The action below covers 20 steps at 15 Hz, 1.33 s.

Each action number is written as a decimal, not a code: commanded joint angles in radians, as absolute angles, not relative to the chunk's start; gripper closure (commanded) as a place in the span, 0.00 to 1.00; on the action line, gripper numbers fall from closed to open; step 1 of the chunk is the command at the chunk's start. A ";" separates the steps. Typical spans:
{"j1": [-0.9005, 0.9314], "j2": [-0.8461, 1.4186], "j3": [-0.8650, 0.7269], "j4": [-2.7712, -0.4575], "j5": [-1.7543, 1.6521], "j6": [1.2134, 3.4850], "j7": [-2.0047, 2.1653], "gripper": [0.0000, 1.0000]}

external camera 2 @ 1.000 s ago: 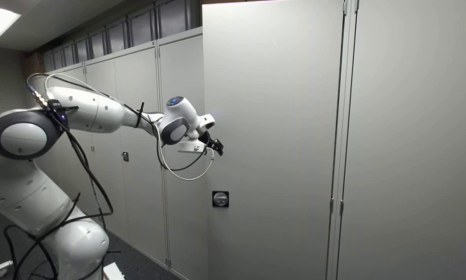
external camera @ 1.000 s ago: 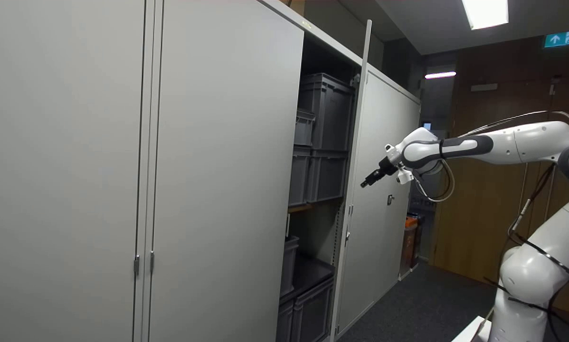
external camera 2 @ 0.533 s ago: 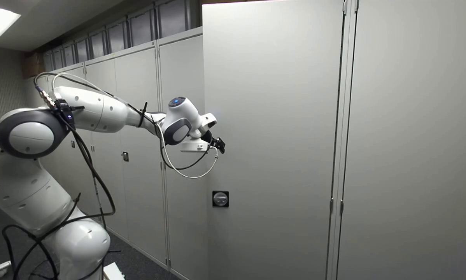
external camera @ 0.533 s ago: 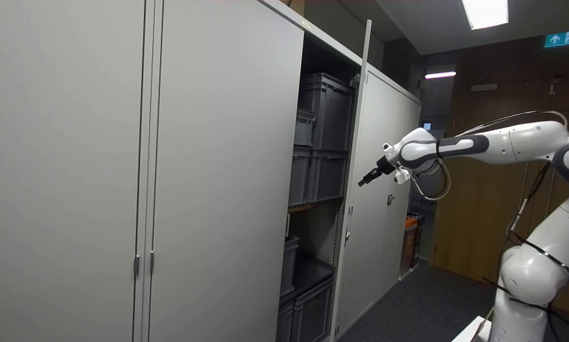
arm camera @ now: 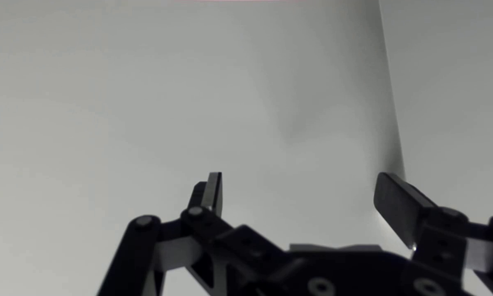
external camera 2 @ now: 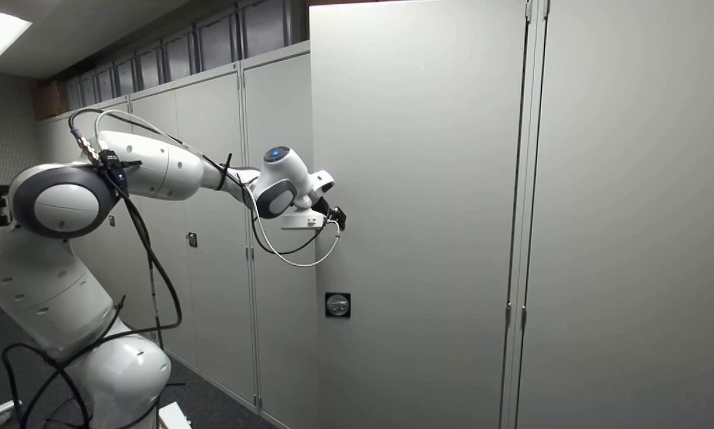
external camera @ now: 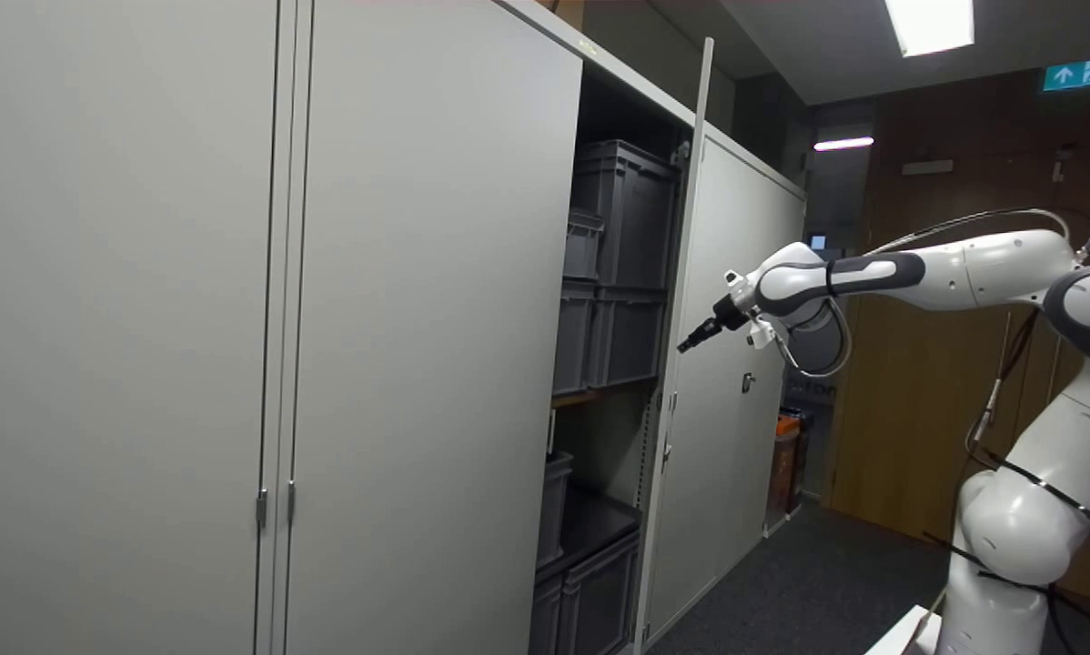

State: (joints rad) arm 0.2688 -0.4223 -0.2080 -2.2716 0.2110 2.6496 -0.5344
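White arm (external camera: 982, 270), outstretched, carries its wide-spread tool (arm camera: 300, 185) tilted downward near the door (external camera 2: 419, 179).

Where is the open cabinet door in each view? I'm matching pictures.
In an exterior view, the open cabinet door is a thin, nearly edge-on strip right of centre.
In an exterior view, the door shows its broad face across the middle.
In the wrist view, pale panels fill the background; which is the door is unclear.
Shared landmark: the black gripper, in all three.
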 commanded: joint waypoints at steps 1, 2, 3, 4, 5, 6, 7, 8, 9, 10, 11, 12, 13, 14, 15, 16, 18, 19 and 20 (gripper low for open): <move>0.294 -0.382 -0.222 -2.230 0.259 2.678 -0.596 0.00; 0.297 -0.374 -0.220 -2.223 0.265 2.679 -0.603 0.00; 0.297 -0.368 -0.218 -2.217 0.269 2.678 -0.608 0.00; 0.298 -0.362 -0.215 -2.212 0.273 2.678 -0.612 0.00; 0.299 -0.355 -0.212 -2.206 0.277 2.681 -0.618 0.00; 0.301 -0.348 -0.210 -2.198 0.283 2.680 -0.624 0.00; 0.302 -0.341 -0.207 -2.190 0.287 2.680 -0.630 0.00; 0.304 -0.336 -0.206 -2.185 0.296 2.684 -0.639 0.00; 0.303 -0.330 -0.203 -2.178 0.301 2.683 -0.643 0.00; 0.302 -0.322 -0.199 -2.170 0.307 2.688 -0.649 0.00; 0.300 -0.316 -0.196 -2.163 0.311 2.686 -0.654 0.00; 0.299 -0.310 -0.192 -2.156 0.315 2.687 -0.657 0.00; 0.297 -0.304 -0.188 -2.149 0.316 2.687 -0.656 0.00; 0.296 -0.296 -0.185 -2.141 0.322 2.689 -0.653 0.00; 0.296 -0.287 -0.183 -2.131 0.330 2.691 -0.651 0.00; 0.299 -0.280 -0.183 -2.124 0.346 2.696 -0.656 0.00; 0.299 -0.262 -0.178 -2.107 0.368 2.697 -0.655 0.00; 0.298 -0.253 -0.176 -2.097 0.381 2.695 -0.657 0.00; 0.296 -0.244 -0.173 -2.088 0.394 2.694 -0.660 0.00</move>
State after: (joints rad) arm 0.2918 -0.2943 -0.1816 -2.1439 0.3329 2.6585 -0.6192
